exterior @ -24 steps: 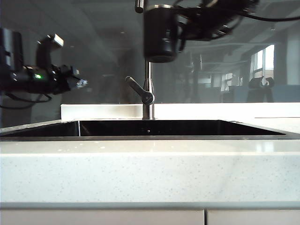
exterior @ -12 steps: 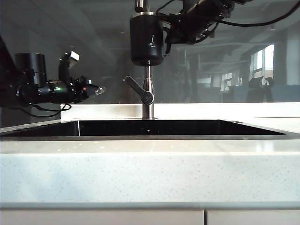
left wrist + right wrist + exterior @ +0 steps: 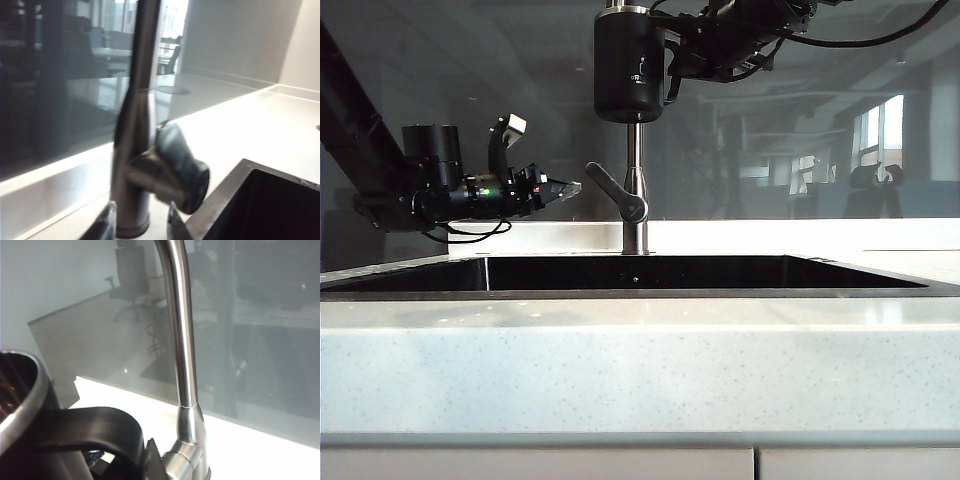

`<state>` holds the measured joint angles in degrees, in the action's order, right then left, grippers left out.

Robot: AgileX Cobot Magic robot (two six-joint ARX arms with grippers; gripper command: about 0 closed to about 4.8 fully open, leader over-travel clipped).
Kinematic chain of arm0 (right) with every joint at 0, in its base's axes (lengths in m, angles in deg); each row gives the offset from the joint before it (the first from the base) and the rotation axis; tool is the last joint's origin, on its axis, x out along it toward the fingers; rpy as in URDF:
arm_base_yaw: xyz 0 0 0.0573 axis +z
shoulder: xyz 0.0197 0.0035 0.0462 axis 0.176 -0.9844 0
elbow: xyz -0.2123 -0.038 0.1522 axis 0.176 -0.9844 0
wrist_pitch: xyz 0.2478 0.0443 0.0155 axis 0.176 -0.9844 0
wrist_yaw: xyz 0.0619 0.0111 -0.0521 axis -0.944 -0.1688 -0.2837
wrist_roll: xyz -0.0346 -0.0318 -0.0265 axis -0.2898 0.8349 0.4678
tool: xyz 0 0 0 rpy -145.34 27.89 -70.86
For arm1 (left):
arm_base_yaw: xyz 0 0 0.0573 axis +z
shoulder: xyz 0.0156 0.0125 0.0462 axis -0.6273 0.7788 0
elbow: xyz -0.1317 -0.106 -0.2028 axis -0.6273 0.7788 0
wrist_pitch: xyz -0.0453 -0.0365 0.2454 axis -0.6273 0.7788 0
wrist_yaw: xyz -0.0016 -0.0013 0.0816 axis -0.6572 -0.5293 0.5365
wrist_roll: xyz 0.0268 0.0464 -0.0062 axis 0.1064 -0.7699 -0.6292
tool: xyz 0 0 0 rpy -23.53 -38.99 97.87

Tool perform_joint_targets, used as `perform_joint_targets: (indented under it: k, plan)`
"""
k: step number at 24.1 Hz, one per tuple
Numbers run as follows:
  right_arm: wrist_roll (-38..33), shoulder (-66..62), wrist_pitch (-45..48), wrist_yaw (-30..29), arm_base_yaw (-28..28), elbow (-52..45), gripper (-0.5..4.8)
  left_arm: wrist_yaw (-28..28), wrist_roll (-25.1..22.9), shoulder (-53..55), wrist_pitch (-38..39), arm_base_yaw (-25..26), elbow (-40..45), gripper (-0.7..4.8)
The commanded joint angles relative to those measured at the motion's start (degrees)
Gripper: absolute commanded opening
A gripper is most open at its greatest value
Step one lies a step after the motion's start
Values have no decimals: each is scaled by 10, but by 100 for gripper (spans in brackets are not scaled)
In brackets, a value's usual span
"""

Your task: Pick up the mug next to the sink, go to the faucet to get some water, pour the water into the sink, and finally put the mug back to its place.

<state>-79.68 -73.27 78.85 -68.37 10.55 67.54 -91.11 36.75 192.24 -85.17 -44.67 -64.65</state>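
Exterior view low, level, facing counter front – both wrist views close on the faucet (image 3: 636, 200).

Markings, legible: none.

Item: mug (image 3: 630, 65), matte black, exterior view. Bears one small white mark on its side, just beside the handle edge; too small and blurred to make out as letters or a logo.

Faucet (image 3: 636, 195), sink (image 3: 620, 290), bench (image 3: 640, 370): no lettering, labels or numbers seen in any view.

Both wrist views: no readable text on any surface shown.
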Motion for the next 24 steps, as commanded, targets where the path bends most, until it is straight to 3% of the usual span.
perform_joint_targets:
  k: [1,6,9,11,20,24]
  plan:
    - [-6,7,26,-2,0,6,-3,-8,10,-1,-27,-4,-13,198]
    - [-6,6,26,-6,1,6,-3,-9,38,-1,-65,-9,-21,223]
    - [-6,7,26,-15,1,6,-3,7,45,-1,-71,-13,-21,276]
    - [-6,7,27,-15,1,6,-3,17,45,-1,-65,-15,-21,344]
    - [-6,7,27,-15,3,6,-3,-1,24,5,30,-30,-72,341]
    - [-5,7,27,-15,3,6,-3,-44,24,5,46,-30,-72,339]
